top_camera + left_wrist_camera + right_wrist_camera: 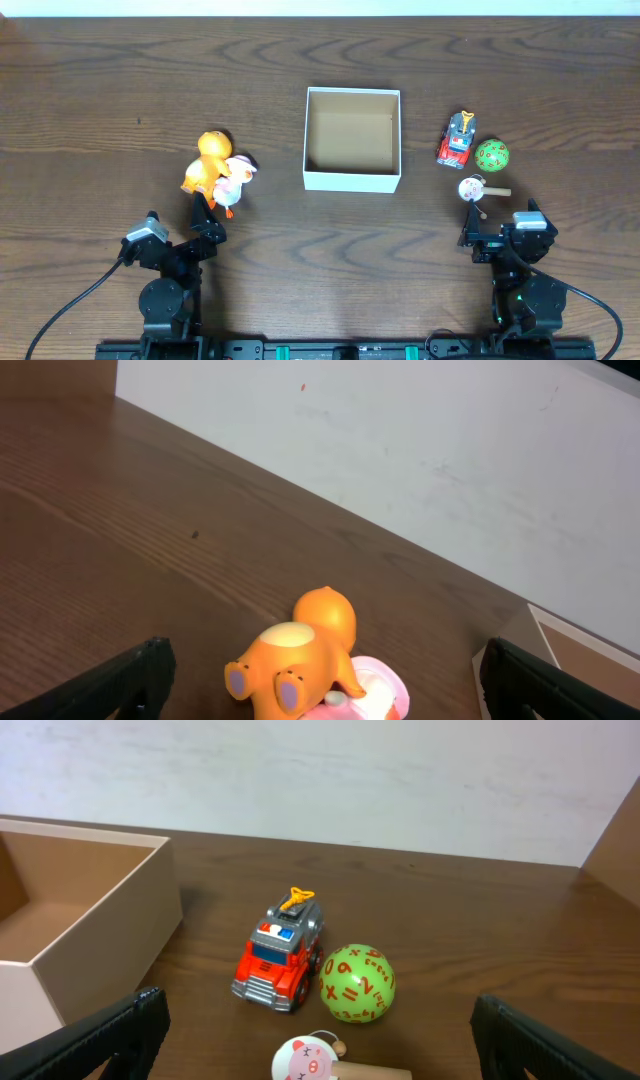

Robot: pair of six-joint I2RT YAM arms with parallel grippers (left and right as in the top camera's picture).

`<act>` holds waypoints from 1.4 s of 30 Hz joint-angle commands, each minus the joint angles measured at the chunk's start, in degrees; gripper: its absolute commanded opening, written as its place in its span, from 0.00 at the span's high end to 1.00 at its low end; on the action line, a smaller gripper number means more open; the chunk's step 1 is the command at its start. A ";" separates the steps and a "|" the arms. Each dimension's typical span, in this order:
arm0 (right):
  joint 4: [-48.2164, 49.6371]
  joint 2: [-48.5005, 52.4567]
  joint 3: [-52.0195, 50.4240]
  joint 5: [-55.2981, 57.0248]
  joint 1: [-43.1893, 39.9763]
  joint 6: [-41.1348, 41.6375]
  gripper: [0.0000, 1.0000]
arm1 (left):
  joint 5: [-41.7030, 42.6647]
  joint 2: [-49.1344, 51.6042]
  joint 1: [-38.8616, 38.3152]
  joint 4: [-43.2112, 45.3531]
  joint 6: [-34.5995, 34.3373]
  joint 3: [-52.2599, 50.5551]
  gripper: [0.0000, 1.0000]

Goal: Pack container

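Dark wood-grain table [100, 80] is carrying everything, with the container [352, 181] sitting open and empty at its middle. Nothing is being packed yet; the step in hand looks like the first approach. The left gripper [206, 217] is hovering wide and empty just short of the orange toy [205, 165] and the pink-and-white toy [236, 180] touching it, left of the box. The right gripper [482, 228], equally wide and empty, is facing the red toy truck [457, 140], green ball [491, 155] and round-faced toy [472, 187] on a wooden handle, to the box's right. Next, one arm is probably needing to straddle a single toy, close, and lift it over the thin wall.
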 commanded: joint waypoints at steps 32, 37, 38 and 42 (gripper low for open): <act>-43.28 60.37 73.44 -9.38 0.50 3.61 0.01 | -0.44 -0.24 0.11 -1.92 0.76 -1.31 0.02; -43.67 70.36 77.55 -14.34 0.50 6.58 0.01 | -0.46 -0.24 0.11 -1.92 0.76 -1.31 0.02; -43.89 71.93 77.55 -16.98 0.50 6.84 0.01 | -0.46 -0.24 0.13 -1.92 0.76 -1.31 0.02; -45.77 76.43 77.55 -18.73 0.48 5.53 0.01 | -0.44 -0.24 0.11 -1.92 0.76 -1.31 0.02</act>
